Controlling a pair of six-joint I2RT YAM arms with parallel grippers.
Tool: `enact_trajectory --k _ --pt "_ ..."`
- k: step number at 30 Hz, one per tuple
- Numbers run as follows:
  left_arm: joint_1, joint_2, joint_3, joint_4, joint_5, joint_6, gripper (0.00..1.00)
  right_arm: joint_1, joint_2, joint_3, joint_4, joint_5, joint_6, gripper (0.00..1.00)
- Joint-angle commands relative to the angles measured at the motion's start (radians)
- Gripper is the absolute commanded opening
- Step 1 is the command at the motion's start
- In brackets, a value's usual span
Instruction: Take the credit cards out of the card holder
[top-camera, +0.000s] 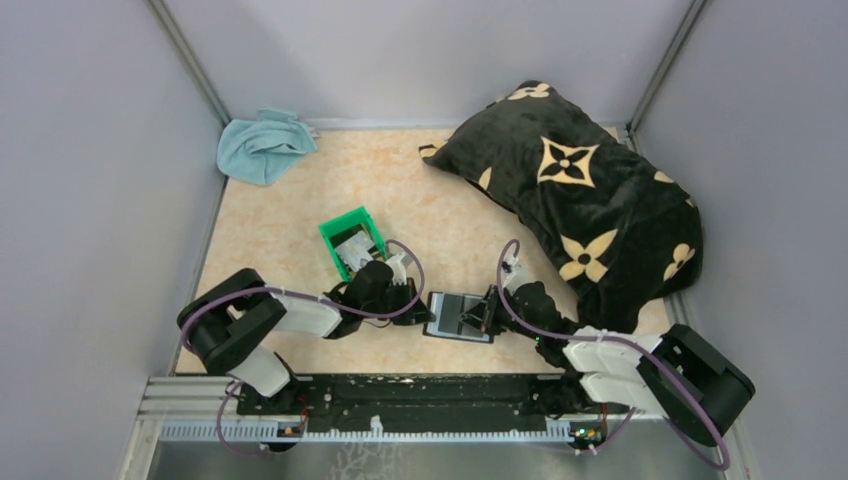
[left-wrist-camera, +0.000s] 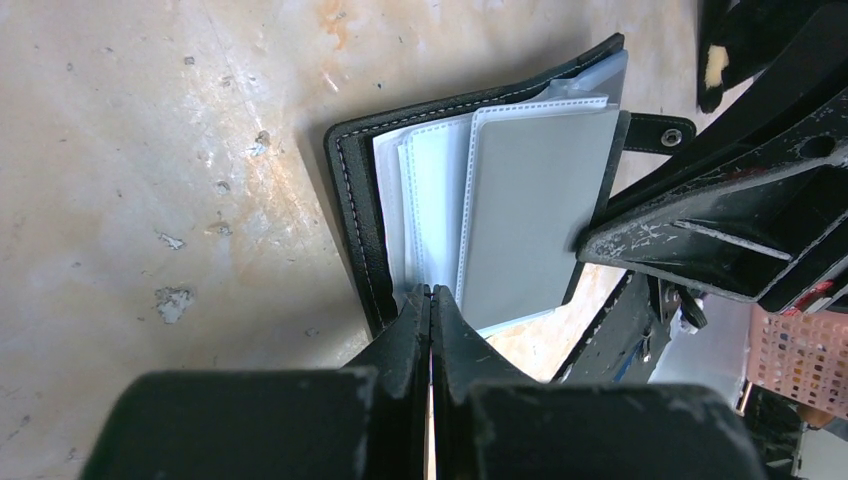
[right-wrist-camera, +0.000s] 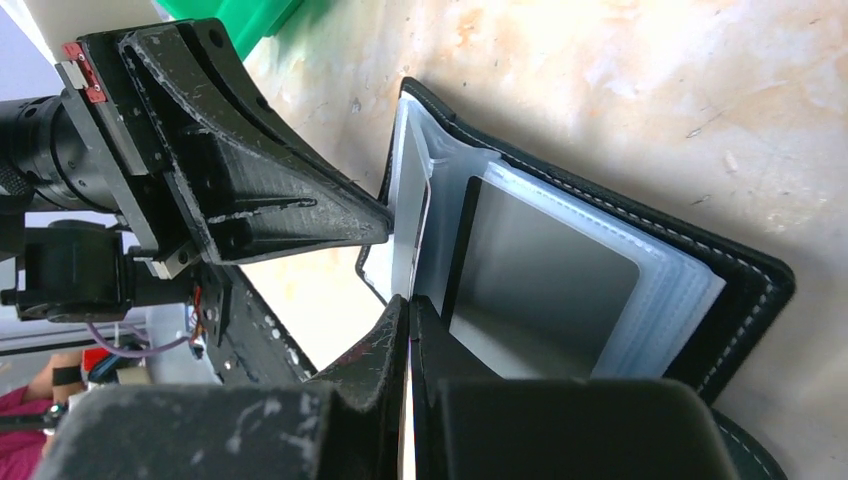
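With right gripper (right-wrist-camera: 411, 305), pinches shut on what seems a clear sleeve of open card holder (right-wrist-camera: 720, 290). With left gripper (left-wrist-camera: 431, 292), fully closed, touches holder's opposite edge.

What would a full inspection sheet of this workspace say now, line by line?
Surface: beige marbled table top, stained and scuffed.
Job's things: card holder lies open between the grippers, clear sleeves fanned; pale flat pieces, probably credit cards, lie in the green bin.
Clutter: blue cloth; black flowered pillow.
Grippers: left gripper and right gripper both shut, tips at the holder's sleeves; whether they grip anything cannot be told.
Cables: purple cables loop over each wrist, hanging free.
Surroundings: grey walls; metal rail at the near edge.
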Motion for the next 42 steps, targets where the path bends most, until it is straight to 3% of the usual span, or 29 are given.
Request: enact_trajectory --k 1,19,26,32,42 --pt "-0.004 0.033 -0.004 -0.059 -0.001 0.007 0.0 -0.025 -0.069 -0.004 -0.048 0.024 -0.038 0.0" --pt "-0.003 0.052 0.006 -0.049 0.012 0.004 0.0 -0.088 -0.2 -0.027 -0.209 0.017 -0.08 0.04" --pt "-0.004 0.055 0.012 -0.054 0.013 0.006 0.0 -0.114 -0.247 -0.021 -0.278 0.015 -0.101 0.0" --pt "-0.004 0.059 0.019 -0.053 0.017 0.008 0.0 -0.131 -0.281 -0.022 -0.314 0.011 -0.116 0.18" --pt "-0.004 0.067 0.024 -0.052 0.022 0.008 0.0 -0.134 -0.221 -0.033 -0.193 -0.031 -0.094 0.27"
